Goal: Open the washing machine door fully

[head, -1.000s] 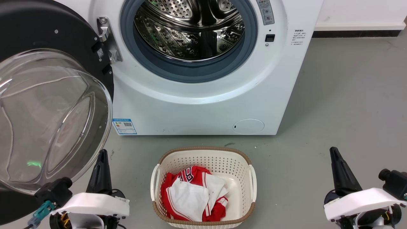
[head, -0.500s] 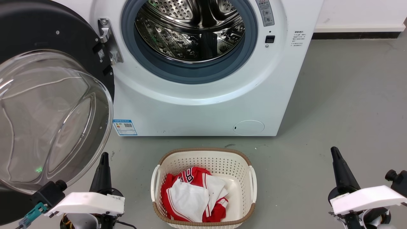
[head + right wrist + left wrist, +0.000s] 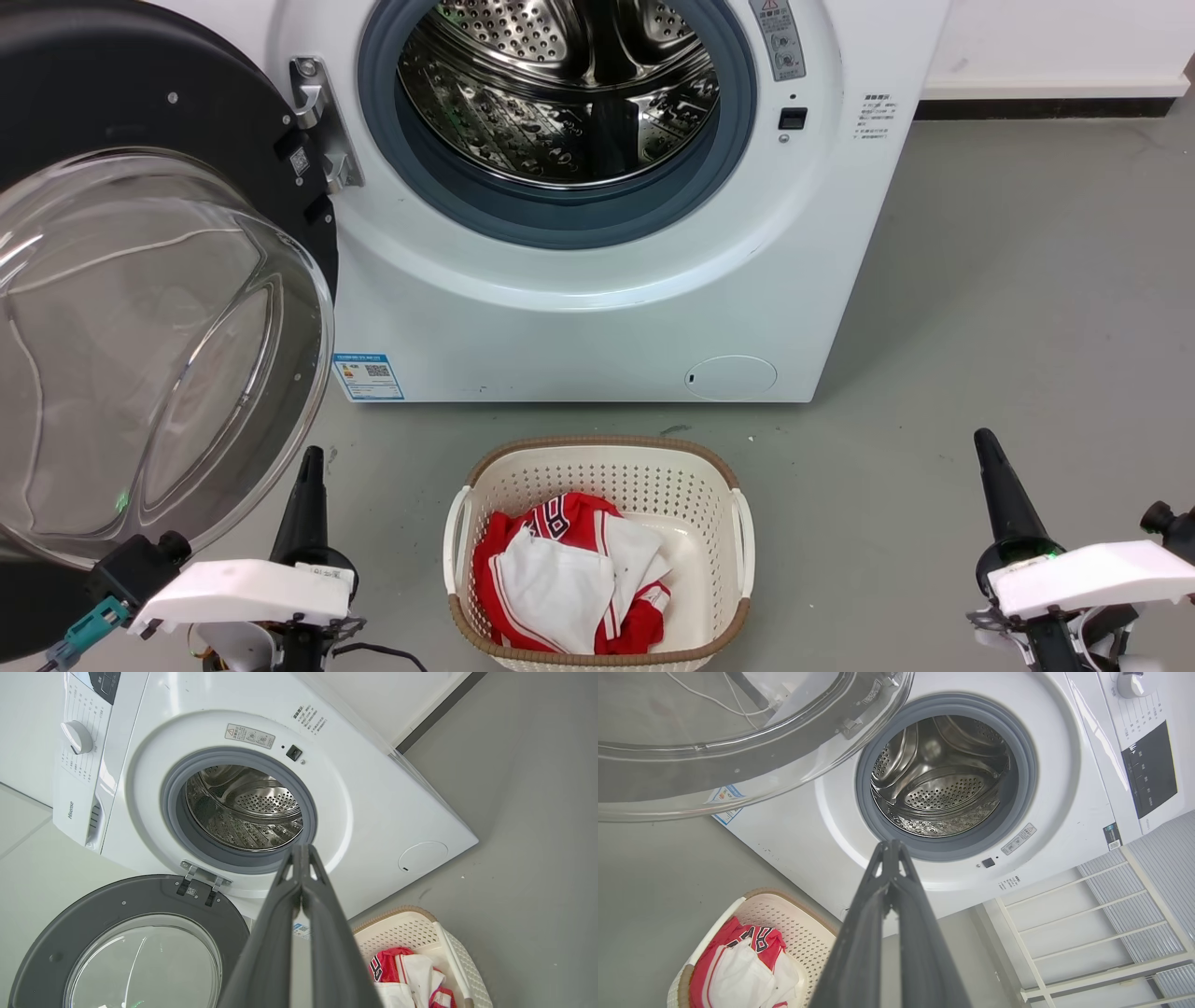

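Note:
The washing machine door (image 3: 112, 103), a black disc with a clear domed glass bowl (image 3: 140, 355), stands swung wide open on its hinge at the machine's left; it shows again in the right wrist view (image 3: 126, 942) and the left wrist view (image 3: 738, 765). The steel drum (image 3: 560, 84) lies exposed inside its grey rubber ring. My left gripper (image 3: 313, 457) points up just right of the glass bowl, apart from it, shut on nothing (image 3: 889, 845). Low at the right over bare floor, my right gripper (image 3: 982, 439) is shut and empty too (image 3: 301, 849).
A white laundry basket (image 3: 738, 523) with a brown rim holds red and white clothes (image 3: 560, 579) in front of the machine. A small round white flap (image 3: 730, 377) sits low on the front panel. Grey floor spreads to the right. A white rack (image 3: 1087, 933) stands beside the machine.
Both grippers are about where they were in the head view. The whole picture has shifted down a little, so the camera moved. The door stays wide open.

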You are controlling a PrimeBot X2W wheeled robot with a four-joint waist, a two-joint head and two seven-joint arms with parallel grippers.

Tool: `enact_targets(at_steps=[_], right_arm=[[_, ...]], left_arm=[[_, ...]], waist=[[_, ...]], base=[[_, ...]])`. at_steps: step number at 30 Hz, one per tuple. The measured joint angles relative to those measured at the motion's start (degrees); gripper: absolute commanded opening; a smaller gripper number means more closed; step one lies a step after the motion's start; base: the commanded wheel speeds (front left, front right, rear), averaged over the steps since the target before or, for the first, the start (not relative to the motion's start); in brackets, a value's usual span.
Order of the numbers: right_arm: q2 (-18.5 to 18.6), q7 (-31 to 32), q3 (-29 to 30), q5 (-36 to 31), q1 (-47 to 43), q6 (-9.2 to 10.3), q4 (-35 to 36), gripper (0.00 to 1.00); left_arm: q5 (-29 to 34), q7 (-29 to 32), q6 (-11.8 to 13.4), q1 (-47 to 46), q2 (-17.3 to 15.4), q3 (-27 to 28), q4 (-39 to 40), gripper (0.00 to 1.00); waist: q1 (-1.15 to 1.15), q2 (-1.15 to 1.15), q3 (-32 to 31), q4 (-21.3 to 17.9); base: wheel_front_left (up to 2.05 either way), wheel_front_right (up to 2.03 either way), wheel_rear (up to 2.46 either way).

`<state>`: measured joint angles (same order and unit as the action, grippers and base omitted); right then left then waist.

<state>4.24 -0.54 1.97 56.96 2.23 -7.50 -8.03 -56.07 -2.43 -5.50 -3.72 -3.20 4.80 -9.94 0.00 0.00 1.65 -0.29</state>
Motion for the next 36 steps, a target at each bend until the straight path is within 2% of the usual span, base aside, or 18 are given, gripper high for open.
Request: enact_targets(at_steps=[36], right_arm=[[0.1, 2.9, 1.3, 20.8, 1.9, 0.01, -3.3, 0.0]], left_arm=[[-20.4, 5.1, -1.1, -1.2, 0.2, 1.0, -2.4, 0.0]], waist=[[0.0, 0.0, -0.7, 0.1]], base=[[0.0, 0.0, 0.0]])
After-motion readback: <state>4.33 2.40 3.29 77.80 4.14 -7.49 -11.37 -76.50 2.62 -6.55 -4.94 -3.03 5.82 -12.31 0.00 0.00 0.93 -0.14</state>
